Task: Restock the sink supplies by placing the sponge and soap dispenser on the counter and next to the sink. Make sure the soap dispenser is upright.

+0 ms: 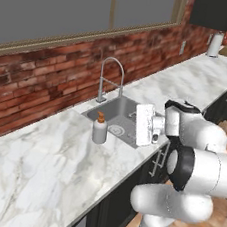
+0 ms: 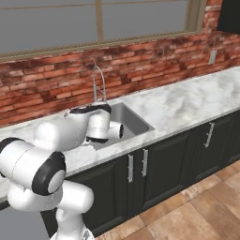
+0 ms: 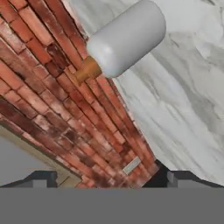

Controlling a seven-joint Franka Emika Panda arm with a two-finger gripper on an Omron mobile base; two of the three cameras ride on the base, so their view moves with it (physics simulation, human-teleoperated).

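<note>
One soap dispenser [image 1: 100, 129] upright beside one sink [image 1: 116, 117].

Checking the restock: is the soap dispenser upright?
Upright: the soap dispenser stands on the counter beside the sink, orange pump on top.

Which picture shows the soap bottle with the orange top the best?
The left base view: the soap dispenser stands upright on the counter beside the sink. The hand view shows it close but rolled sideways. In the right base view the arm covers that spot.
</note>
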